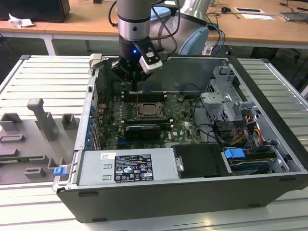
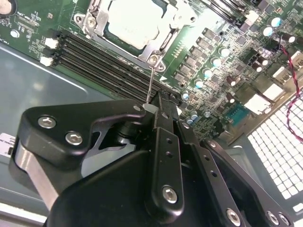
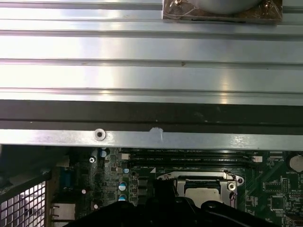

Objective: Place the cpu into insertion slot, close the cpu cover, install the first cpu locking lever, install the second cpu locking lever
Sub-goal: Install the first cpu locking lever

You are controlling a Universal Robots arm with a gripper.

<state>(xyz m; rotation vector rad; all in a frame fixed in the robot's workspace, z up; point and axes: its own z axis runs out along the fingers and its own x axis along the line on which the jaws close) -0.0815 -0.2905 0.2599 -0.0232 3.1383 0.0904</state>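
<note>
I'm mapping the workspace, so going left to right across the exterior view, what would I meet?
Grey fixture blocks → the insertion slot → metal drive cage → orange cables.

The grey-and-silver cylindrical robot arm (image 1: 133, 19) is being held upright, with its wrist being pointed straight down and a blue light being shown on it. The black link-armed gripper (image 1: 135, 89) is being hung below the wrist, and its jaws are being pressed together, the fingertips (image 2: 163, 111) touching.
</note>
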